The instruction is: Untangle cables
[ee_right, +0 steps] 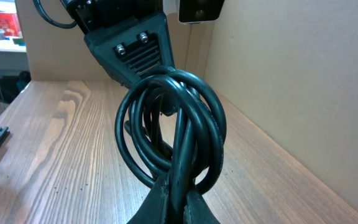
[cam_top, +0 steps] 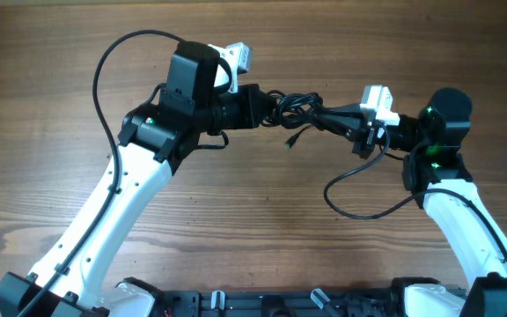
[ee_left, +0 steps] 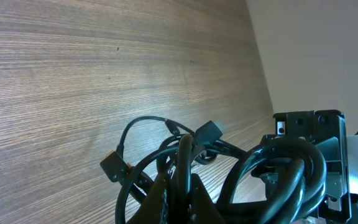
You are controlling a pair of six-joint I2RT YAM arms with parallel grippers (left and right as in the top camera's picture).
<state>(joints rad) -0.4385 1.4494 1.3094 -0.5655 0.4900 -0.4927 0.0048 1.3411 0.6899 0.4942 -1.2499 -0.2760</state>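
A small knot of thin black cables [cam_top: 296, 107] hangs in the air between my two grippers, above the wooden table. My left gripper [cam_top: 269, 102] is shut on the knot's left side; in the left wrist view its jaws [ee_left: 182, 193] pinch a cord, with loops and plug ends [ee_left: 209, 132] beyond. My right gripper [cam_top: 331, 119] is shut on the right side; in the right wrist view its jaws [ee_right: 180, 196] clamp several looped cords [ee_right: 173, 121]. One short plug end [cam_top: 292, 138] dangles below the knot.
The wooden table [cam_top: 236, 229] lies beneath both arms. A thicker black cable of the right arm [cam_top: 359, 189] loops down near the table's middle right. A similar cable [cam_top: 104, 79] arcs off the left arm. A beige wall [ee_right: 291, 74] stands at the far edge.
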